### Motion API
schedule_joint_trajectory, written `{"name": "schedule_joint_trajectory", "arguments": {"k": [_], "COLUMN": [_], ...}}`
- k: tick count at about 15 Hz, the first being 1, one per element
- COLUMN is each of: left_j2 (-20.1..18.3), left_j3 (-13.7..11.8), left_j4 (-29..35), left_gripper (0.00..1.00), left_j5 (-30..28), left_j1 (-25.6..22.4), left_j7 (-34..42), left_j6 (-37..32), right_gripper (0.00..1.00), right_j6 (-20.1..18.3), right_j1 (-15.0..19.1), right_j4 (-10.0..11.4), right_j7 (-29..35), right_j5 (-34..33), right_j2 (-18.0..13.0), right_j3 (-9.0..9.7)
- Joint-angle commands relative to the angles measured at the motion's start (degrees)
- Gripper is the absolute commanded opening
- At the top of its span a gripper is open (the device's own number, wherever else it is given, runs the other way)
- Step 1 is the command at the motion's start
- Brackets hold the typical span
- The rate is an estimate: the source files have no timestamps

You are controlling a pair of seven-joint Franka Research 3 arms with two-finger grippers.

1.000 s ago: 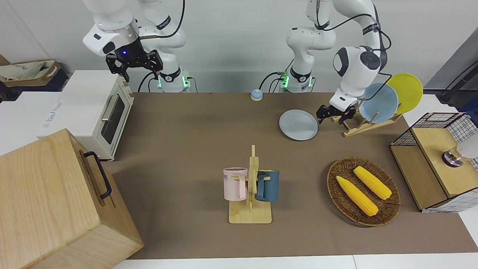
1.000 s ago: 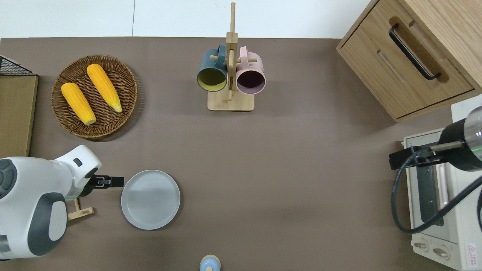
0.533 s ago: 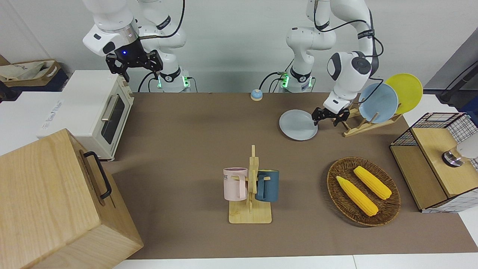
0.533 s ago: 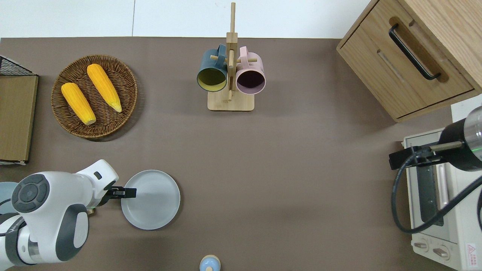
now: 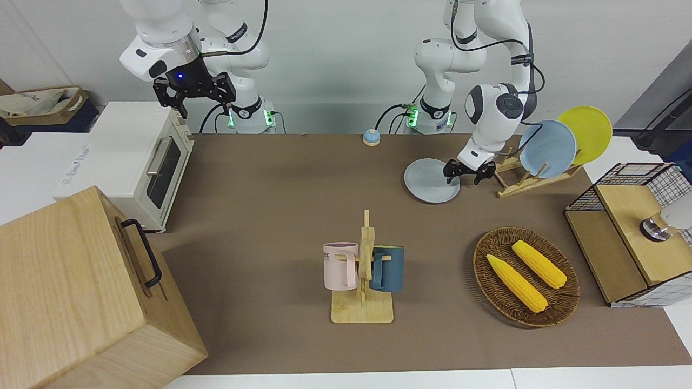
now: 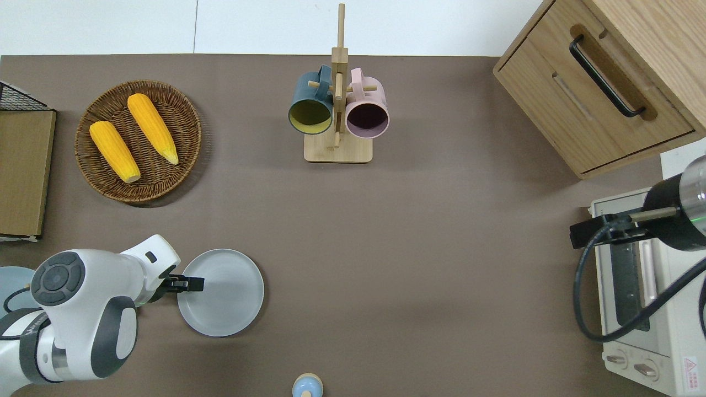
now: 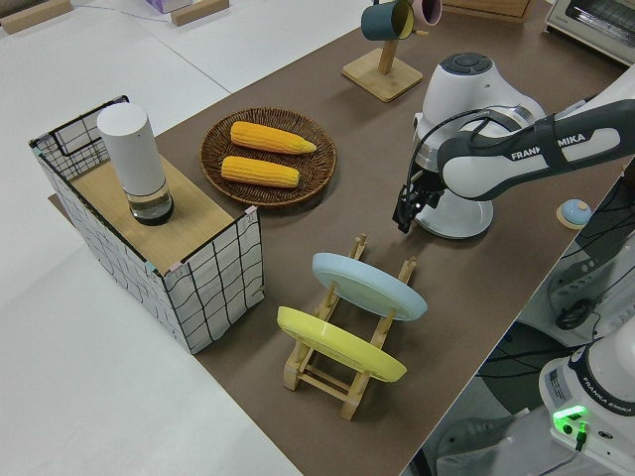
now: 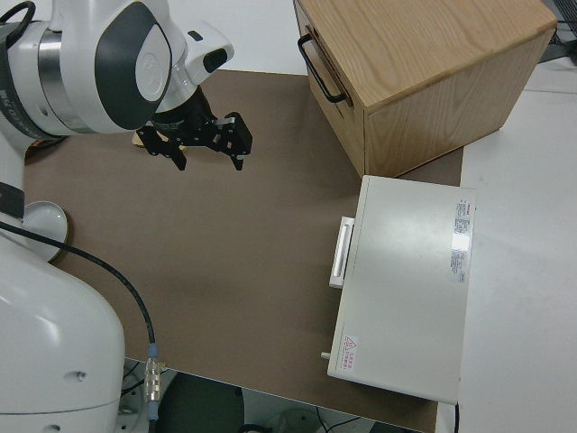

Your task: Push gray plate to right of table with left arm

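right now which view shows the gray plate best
The overhead view: the gray plate shows as a full circle, the left end effector over its rim. The front view shows it foreshortened. In the left side view the arm hides most of it; the right side view lacks it.

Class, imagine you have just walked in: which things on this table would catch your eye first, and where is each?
The left gripper sits over the edge of the gray plate, near the robots at the left arm's end of the table. Farther out, two yellow corn cobs lie in a wicker basket. Mid-table, a wooden mug rack carries a blue and a pink mug.
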State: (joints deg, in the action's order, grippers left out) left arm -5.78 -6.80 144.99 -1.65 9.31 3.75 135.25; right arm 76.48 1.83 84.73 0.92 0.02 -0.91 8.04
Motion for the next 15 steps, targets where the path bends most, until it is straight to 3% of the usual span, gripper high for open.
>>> {"name": "schedule_joint_trajectory", "arguments": {"k": [1, 2, 4, 6, 9, 15], "left_j2": [0.68, 0.68, 0.68, 0.68, 0.68, 1.21], "left_j3": [-0.58, -0.58, -0.67, -0.67, -0.67, -0.67], "left_j4": [0.56, 0.47, 0.47, 0.47, 0.47, 0.47], "left_gripper": [0.98, 0.86, 0.44, 0.2, 0.0, 0.0], "left_j5": [-0.81, -0.9, -1.6, -2.57, -2.66, -2.66], "left_j1": [0.71, 0.71, 0.62, 0.62, 0.62, 0.71], "left_j7": [0.73, 0.73, 0.56, 0.64, 0.65, 0.65], "left_j6": [1.25, 1.25, 1.25, 1.51, 1.51, 2.12], "right_gripper": [0.983, 0.983, 0.983, 0.983, 0.983, 0.983], "right_j6": [-0.89, -0.89, -0.89, -0.89, -0.89, -0.89], "right_j1": [1.15, 1.07, 1.07, 1.15, 1.15, 1.07], "right_j4": [-0.53, -0.53, -0.53, -0.53, -0.53, -0.53], "right_j7": [0.75, 0.66, 0.66, 0.66, 0.66, 0.75], "right_j5": [0.25, 0.25, 0.25, 0.25, 0.25, 0.25], "right_j2": [-0.14, -0.14, -0.14, -0.14, -0.14, -0.14], "right_j3": [0.92, 0.92, 0.92, 0.92, 0.92, 0.92]}}
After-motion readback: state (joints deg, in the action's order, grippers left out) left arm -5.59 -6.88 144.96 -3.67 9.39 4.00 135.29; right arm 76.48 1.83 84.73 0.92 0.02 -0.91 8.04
